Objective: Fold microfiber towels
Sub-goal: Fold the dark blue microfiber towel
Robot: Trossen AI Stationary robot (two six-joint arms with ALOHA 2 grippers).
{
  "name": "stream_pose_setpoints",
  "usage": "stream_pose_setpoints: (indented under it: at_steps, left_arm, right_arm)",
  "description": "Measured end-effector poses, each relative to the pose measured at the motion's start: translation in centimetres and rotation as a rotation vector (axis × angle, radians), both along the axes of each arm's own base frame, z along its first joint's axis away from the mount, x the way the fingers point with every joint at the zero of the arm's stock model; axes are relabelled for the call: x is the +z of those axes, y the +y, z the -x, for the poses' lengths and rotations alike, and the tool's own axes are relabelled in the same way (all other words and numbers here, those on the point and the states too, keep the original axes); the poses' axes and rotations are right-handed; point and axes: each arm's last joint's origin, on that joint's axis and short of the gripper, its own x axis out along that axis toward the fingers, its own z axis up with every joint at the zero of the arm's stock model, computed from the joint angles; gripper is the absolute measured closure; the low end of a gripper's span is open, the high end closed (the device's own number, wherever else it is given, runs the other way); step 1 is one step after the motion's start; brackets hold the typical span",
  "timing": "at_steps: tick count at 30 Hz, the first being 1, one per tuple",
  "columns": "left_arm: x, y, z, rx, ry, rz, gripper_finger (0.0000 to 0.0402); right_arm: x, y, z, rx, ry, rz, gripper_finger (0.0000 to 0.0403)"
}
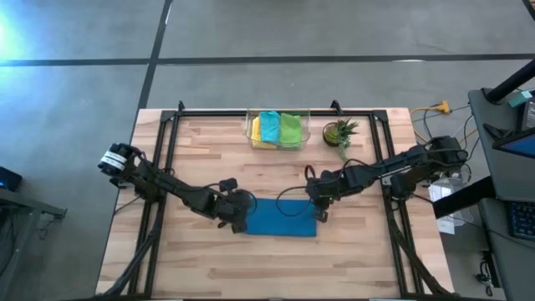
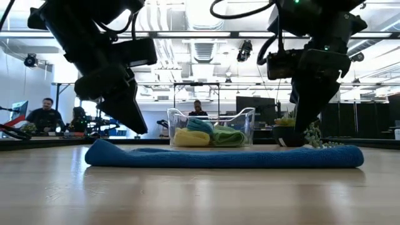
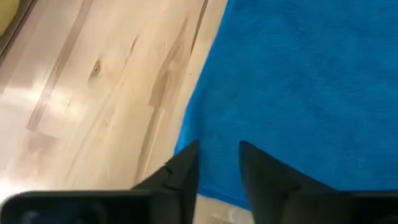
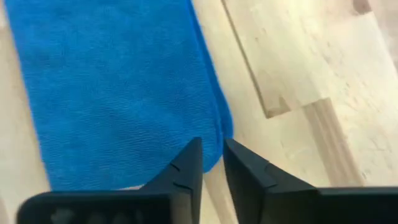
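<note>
From my remote seat I saw the blue towel (image 1: 282, 217) lying folded flat on the table (image 1: 209, 267), the left gripper (image 1: 240, 219) over its left edge and the right gripper (image 1: 318, 206) over its right corner, both with fingers slightly apart and gripping nothing. Farther back, a clear bin (image 1: 278, 130) held the yellow, teal and green towels (image 1: 276, 129), beside a potted plant (image 1: 339, 132).

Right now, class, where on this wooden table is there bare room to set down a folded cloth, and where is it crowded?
Free: the wide strip of bare wooden table in front of the blue microfiber towel, and the near left and right corners. Crowded: the middle, where the left gripper and right gripper flank the towel, and the back edge, with the clear plastic bin and small potted plant.
</note>
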Motion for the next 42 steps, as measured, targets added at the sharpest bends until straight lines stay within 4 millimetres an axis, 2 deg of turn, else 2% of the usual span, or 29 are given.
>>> stream_pose_setpoints:
  at_steps: [7, 12, 19, 27, 31, 35, 39, 42]
  left_arm:
    - [0.8, 0.7, 0.4, 0.057, -0.005, 0.006, 0.0213]
    - [1.2, 0.3, 0.5, 0.005, -0.002, 0.123, 0.0193]
    - [-0.4, -0.7, -0.1, -0.091, 0.068, 0.277, 0.0211]
    - [-1.9, -1.8, -0.3, -0.106, 0.143, 0.402, 0.0238]
    - [-1.6, -2.0, 0.0, -0.078, 0.162, 0.430, 0.0248]
    - [-0.5, -2.0, 0.2, -0.067, 0.142, 0.416, 0.0266]
    - [1.0, -1.9, 0.0, -0.086, 0.075, 0.379, 0.0286]
    - [1.3, -1.7, 0.0, -0.092, 0.052, 0.363, 0.0301]
  right_arm:
    - [1.0, -0.7, 0.2, -0.029, -0.041, -0.003, 0.0294]
    - [2.8, 0.7, 0.5, 0.001, -0.163, -0.047, 0.0279]
    - [3.2, 5.1, 0.2, 0.063, -0.342, -0.157, 0.0286]
    - [0.4, 9.0, -0.1, 0.046, -0.296, -0.217, 0.0306]
    - [-0.9, 10.4, 0.2, 0.043, -0.251, -0.226, 0.0310]
    - [-1.6, 11.3, 0.2, 0.031, -0.250, -0.231, 0.0310]
    - [-2.2, 11.7, -0.3, -0.025, -0.291, -0.244, 0.0312]
    - [-2.6, 12.0, -1.0, -0.047, -0.321, -0.277, 0.0312]
